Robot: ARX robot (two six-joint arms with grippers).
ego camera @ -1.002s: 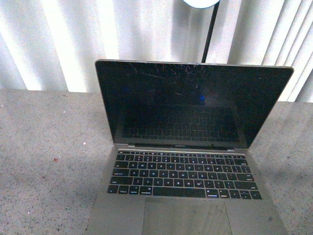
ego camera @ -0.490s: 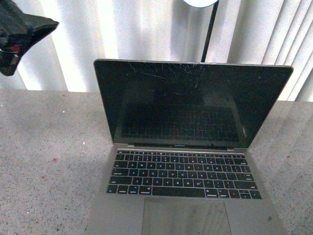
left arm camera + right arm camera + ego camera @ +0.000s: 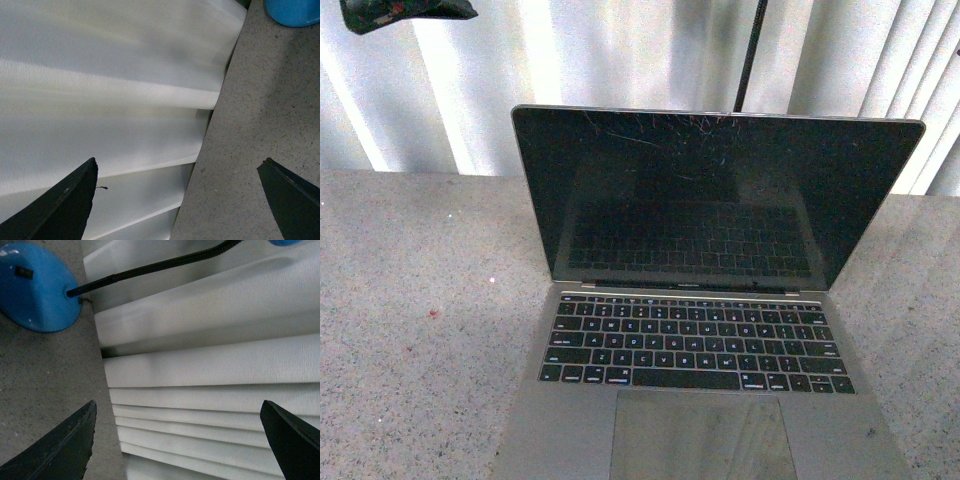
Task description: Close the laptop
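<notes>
Left gripper, jaws wide apart, has climbed higher at the far left — the laptop still stands open, untouched.

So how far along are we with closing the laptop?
Nothing done yet: the laptop stands open, screen upright. In hand: the left end effector, open and empty, hovers clear of it. The right end effector is open too. Left: pressing the screen down.
</notes>
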